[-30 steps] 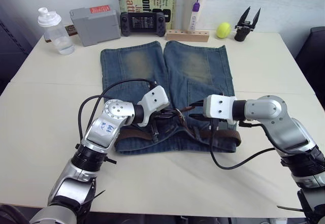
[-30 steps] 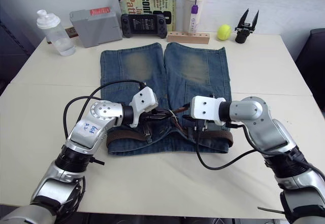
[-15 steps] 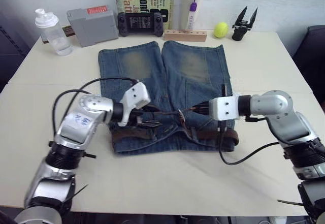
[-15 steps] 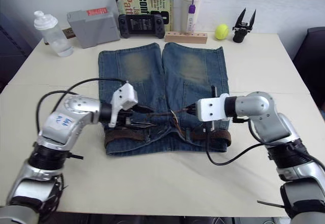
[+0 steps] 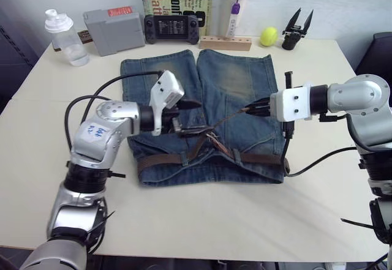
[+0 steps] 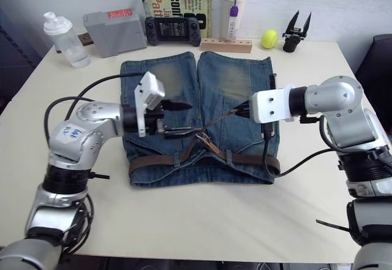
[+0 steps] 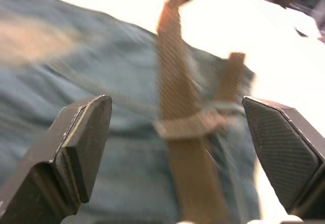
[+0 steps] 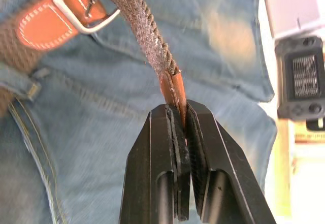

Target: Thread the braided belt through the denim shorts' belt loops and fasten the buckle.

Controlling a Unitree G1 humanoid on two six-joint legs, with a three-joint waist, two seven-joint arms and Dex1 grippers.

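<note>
brown belt tip now pinched flat between the right gripper's fingers, seen edge-on in the right wrist view. over the last second the right arm has drawn back from the middle of the waistband toward the right edge of the tabletop, and the free end has come up off the denim with it. buckle has the strap already passed through its frame, so this reads as a pull-through to take up slack; prong not confirmed seated.

left gripper has lifted off the waistband and shifted toward the left leg; fingers wide apart, holding nothing, hovering over the shorts.

shorts lie flat mid-tabletop, legs toward the far edge, waistband toward the near edge. belt's main run sits in the loops along the waistband, long axis left to right, parallel to the near edge. free end rises from the buckle at centre, slanting right and toward the far edge, tip pointing at the right gripper.

judgement: threading looks done, fastening in progress.
</note>
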